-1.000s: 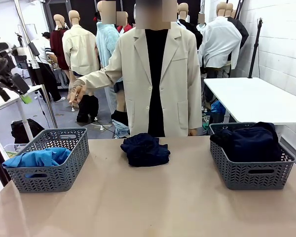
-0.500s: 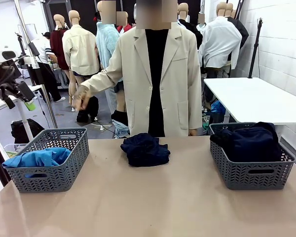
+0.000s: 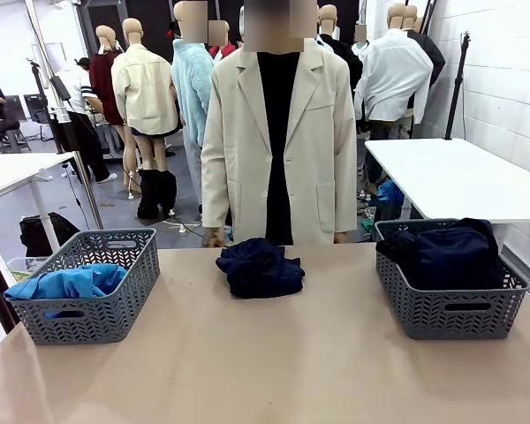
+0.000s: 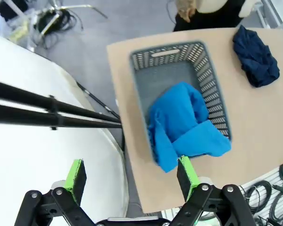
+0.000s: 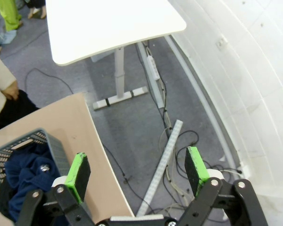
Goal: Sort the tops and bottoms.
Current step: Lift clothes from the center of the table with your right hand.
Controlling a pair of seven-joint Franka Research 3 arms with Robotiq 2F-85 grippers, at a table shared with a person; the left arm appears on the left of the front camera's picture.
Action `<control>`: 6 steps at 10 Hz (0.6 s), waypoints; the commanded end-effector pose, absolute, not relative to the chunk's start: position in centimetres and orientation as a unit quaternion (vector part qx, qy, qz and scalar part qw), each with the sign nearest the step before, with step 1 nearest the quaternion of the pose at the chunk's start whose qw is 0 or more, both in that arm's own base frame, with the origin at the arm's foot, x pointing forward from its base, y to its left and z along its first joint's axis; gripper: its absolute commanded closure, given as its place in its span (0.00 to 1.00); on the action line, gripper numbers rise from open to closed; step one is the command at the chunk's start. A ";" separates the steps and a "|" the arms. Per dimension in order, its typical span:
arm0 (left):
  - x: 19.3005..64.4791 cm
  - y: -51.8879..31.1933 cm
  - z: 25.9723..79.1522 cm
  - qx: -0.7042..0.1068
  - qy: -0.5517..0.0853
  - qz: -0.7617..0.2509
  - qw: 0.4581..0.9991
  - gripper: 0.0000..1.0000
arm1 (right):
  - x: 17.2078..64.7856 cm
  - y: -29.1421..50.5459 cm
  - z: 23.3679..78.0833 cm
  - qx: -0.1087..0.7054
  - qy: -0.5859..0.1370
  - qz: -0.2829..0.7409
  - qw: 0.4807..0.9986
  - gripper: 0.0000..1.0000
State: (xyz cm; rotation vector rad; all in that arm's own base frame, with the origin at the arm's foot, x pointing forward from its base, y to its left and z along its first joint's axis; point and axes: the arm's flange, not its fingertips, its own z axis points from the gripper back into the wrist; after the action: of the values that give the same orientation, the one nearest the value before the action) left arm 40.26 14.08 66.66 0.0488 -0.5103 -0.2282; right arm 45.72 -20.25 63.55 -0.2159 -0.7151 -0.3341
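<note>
The bright blue top [image 3: 66,283] lies in the left grey basket [image 3: 115,314], spilling over its near rim; from above it shows as the blue top [image 4: 184,125] in that basket [image 4: 146,66]. Dark navy bottoms [image 3: 446,252] fill the right basket [image 3: 442,314]. Another dark navy bottom [image 3: 259,267] lies bunched on the table's far middle, in front of the person. My left gripper [image 4: 132,175] hangs open high above the left basket's outer side. My right gripper [image 5: 137,170] is open, high beyond the table's right edge, with the navy bottoms [image 5: 26,172] below left.
A person in a beige jacket [image 3: 278,141] stands at the far edge, arms down. The tan tabletop [image 3: 274,362] is bare in front. A white side table [image 3: 464,177] stands to the right, another white table [image 4: 47,155] to the left. Cables lie on the floor [image 5: 174,141].
The left arm has lifted out of the front view's left edge. The person has lowered the outstretched arm to their side. The clothes and baskets have not moved.
</note>
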 end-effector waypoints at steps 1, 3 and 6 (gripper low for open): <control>40.7 13.4 64.8 0.045 -0.263 -0.127 0.955 0.00 | 45.7 -20.2 63.6 -0.105 -0.348 -0.162 0.917 0.00; 40.3 14.1 66.7 0.024 -0.252 -0.113 0.961 0.00 | 51.7 -10.1 62.3 -0.047 -0.357 0.029 0.932 0.00; 40.3 14.1 66.7 0.024 -0.252 -0.113 0.961 0.00 | 54.3 1.1 60.6 0.023 -0.340 0.148 0.928 0.00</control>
State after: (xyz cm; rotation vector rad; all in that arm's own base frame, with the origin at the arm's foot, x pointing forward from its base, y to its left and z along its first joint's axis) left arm 40.21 14.06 66.31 0.0578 -0.5190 -0.2388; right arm 53.36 3.12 60.23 0.0108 -0.7003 0.2417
